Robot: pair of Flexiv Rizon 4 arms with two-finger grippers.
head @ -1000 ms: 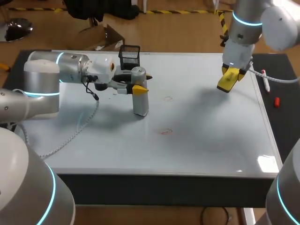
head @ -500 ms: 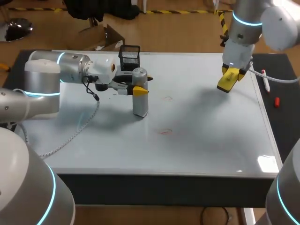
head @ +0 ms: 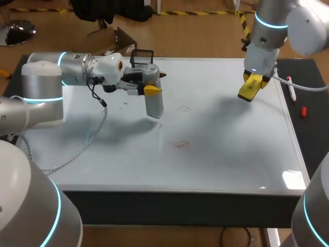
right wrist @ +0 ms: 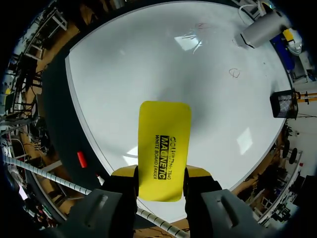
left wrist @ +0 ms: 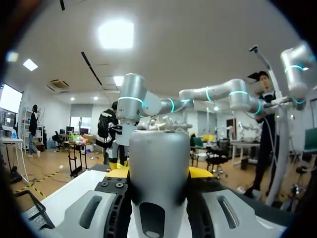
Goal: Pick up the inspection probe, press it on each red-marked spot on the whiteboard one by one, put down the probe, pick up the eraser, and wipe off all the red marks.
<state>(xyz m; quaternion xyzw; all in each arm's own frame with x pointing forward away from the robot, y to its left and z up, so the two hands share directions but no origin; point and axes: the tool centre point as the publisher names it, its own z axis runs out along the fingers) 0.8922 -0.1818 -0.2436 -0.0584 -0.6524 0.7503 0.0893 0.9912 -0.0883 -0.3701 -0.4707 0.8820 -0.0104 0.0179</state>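
Left pincer (head: 154,82) clamped on probe (head: 154,103), tip below it, just off board (head: 221,149), lifted after a press. Right pincer (right wrist: 161,173) clamps eraser (right wrist: 163,144) aloft, ready for wiping.

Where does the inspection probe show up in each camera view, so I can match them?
Head view: inspection probe in the left end effector, just in front of the mesh basket.
Left wrist view: probe fills the middle, clamped in that end effector; basket beside it.
Right wrist view: probe far ahead of the held eraser, across the whiteboard.
Shared landmark: the mesh basket.
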